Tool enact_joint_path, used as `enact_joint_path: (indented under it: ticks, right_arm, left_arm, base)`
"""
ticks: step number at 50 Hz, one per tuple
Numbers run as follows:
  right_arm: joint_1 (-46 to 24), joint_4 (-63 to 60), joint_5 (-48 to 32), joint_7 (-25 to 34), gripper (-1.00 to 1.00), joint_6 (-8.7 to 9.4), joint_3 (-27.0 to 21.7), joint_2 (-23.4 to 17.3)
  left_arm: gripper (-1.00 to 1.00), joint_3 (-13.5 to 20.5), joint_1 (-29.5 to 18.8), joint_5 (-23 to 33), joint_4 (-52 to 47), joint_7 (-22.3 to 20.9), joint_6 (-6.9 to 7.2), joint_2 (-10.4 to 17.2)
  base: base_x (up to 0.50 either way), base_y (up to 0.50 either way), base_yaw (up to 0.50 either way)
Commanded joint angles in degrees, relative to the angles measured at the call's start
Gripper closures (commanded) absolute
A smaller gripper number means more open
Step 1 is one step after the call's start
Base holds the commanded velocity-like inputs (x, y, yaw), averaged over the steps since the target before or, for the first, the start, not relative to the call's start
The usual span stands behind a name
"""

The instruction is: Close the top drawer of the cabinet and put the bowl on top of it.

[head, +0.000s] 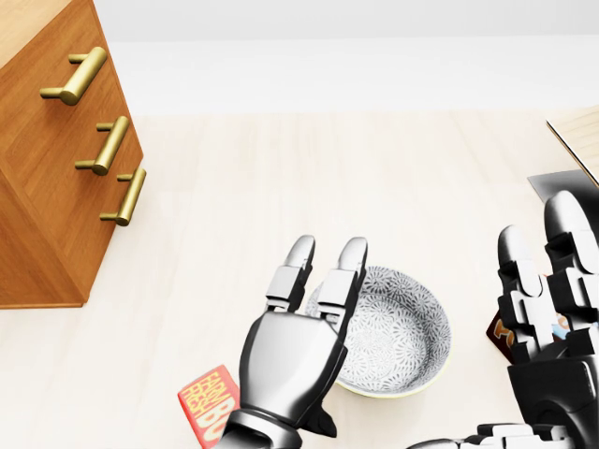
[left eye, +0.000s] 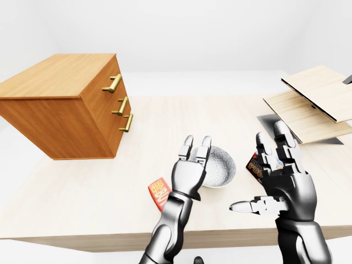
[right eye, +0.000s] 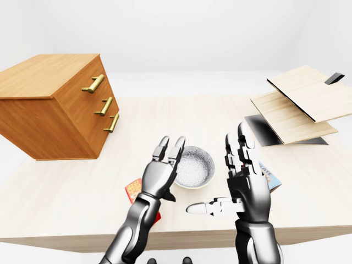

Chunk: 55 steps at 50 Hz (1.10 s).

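A wooden cabinet (left eye: 60, 104) with three brass handles (left eye: 112, 83) stands at the left of the table; its drawer fronts look flush. A speckled grey bowl (head: 398, 327) sits on the table in the lower middle. My left hand (head: 314, 281) is open, fingers stretched over the bowl's left rim. To the right of the bowl, my right hand (left eye: 275, 165) is open too, palm facing left, thumb pointing toward the bowl, apart from it.
A small red packet (left eye: 159, 192) lies beside my left forearm. A dark packet (left eye: 254, 166) is partly hidden behind my right hand. Tilted wooden boards (left eye: 313, 104) lie over a dark sheet at the table's right. The table edge (left eye: 110, 241) runs along the bottom.
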Motion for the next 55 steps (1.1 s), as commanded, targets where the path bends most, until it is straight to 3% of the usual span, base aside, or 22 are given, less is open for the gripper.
enact_joint_path:
  ticks: [1, 34, 55]
  right_arm:
    - [-0.3, 0.4, 0.1, 0.1, -1.0, 0.0, -0.2, 0.0]
    - [0.1, -0.7, 0.8, 0.7, -1.0, 0.0, -0.8, 0.2]
    - [0.0, -1.0, 1.2, 1.2, -1.0, 0.0, -1.5, 0.4]
  left_arm:
    - [-1.0, -1.5, 0.8, 4.6, 1.5, -0.1, 0.0, -0.3]
    - [-1.0, -2.0, -1.8, 5.9, 4.3, 0.3, 0.0, -2.7]
    - [-1.0, 2.2, -7.6, 5.5, 16.4, 4.7, 0.0, -5.0]
  base:
    - [0.0, 0.0, 0.0]
    - [0.0, 0.0, 0.0]
    - [0.0, 0.0, 0.0]
